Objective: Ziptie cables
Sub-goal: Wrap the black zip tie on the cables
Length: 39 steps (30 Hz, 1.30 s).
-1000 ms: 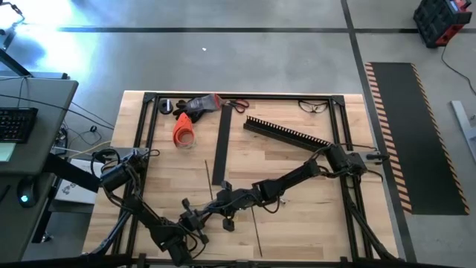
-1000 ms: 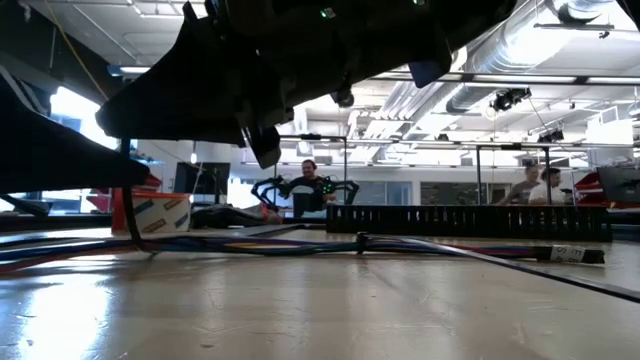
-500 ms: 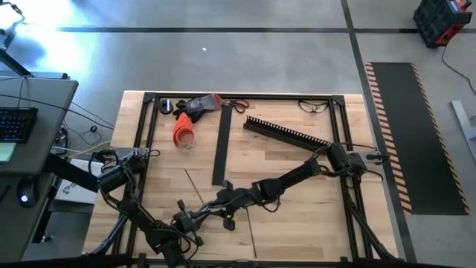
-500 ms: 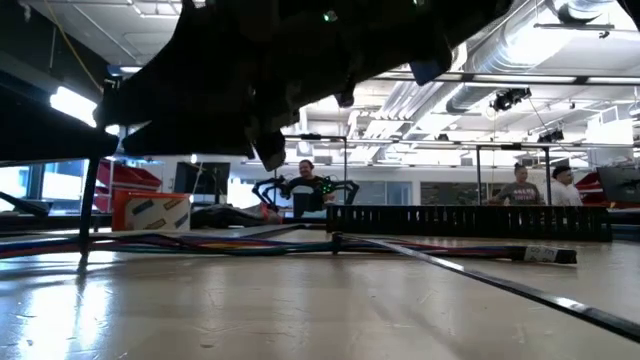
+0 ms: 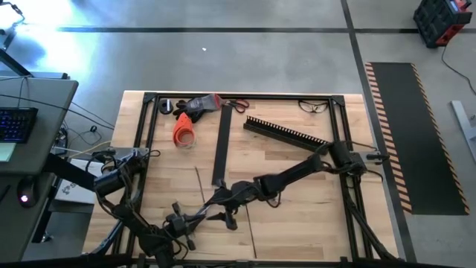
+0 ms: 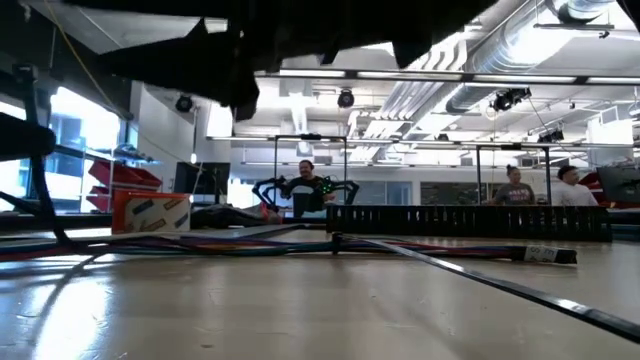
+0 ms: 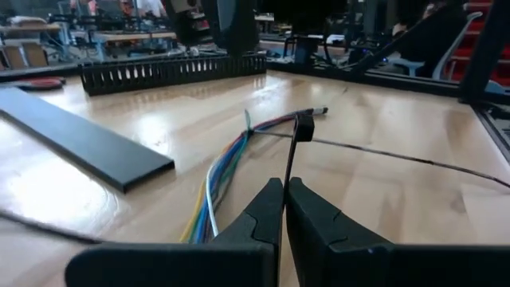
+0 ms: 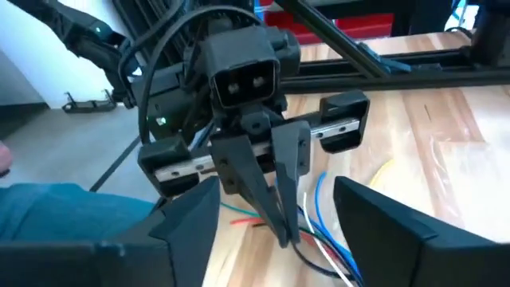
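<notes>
Nearest the front edge of the pale wooden table (image 5: 297, 223), short of the strip's near end, the left hand (image 7: 283, 190) is clenched, its two smooth dark pointed fingers (image 7: 319, 227) pressed flat together. A thin black ziptie (image 7: 293, 151) rises from between their tips and bends over at the top; whether it is truly pinched or only stands behind the tips is hard to make out. Just past it, between the left hand and the strip's near end, the right hand (image 5: 223, 205) faces the left, closing, its broad angular fingers (image 8: 382, 223) half open.

The cables (image 7: 227, 163) lie flat on the table beside the strip's near end, on its right: a slim bunch of glossy wires, blue, white, yellow and green, drawn tight at one point and splayed near the hands. Their near ends are cut off behind the left hand.

The strip (image 5: 221, 145) is flat, matte black and rigid, running away from the hands. Right of its far half lies a long black comb-toothed channel (image 5: 286, 132); left of its far end, an orange cone shape (image 5: 183, 132).

Beyond the table, a person (image 6: 308, 178) shows, small and indistinct
</notes>
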Motion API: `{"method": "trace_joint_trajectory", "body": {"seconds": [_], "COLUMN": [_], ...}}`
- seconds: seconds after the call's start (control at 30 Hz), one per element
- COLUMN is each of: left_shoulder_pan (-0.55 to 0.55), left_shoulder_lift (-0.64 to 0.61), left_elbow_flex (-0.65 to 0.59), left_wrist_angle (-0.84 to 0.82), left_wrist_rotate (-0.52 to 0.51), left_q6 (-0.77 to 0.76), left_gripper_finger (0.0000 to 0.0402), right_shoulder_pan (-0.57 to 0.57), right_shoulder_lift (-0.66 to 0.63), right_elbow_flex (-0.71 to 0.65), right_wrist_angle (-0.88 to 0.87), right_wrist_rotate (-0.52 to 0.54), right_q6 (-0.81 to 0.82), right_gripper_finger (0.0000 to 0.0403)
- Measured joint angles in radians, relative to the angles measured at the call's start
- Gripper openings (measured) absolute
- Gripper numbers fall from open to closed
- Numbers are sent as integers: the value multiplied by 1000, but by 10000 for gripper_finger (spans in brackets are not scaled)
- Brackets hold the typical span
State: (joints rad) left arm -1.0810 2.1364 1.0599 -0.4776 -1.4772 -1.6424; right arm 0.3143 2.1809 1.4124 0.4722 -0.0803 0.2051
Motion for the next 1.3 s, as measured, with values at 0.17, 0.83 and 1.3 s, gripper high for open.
{"method": "trace_joint_trajectory", "body": {"seconds": [0.17,0.83,1.3], "left_shoulder_pan": [-3,1,2], "left_shoulder_lift": [19,21,21], "left_elbow_flex": [0,0,0], "left_wrist_angle": [2,11,11], "left_wrist_rotate": [11,86,88], "left_q6": [-50,-58,-108], "left_gripper_finger": [0,0,0], "right_shoulder_pan": [10,12,12], "right_shoulder_lift": [22,113,112], "right_elbow_flex": [0,0,0], "right_wrist_angle": [66,188,155], "right_wrist_rotate": [43,12,19], "right_q6": [-22,-26,-27], "right_gripper_finger": [157,18,18]}}
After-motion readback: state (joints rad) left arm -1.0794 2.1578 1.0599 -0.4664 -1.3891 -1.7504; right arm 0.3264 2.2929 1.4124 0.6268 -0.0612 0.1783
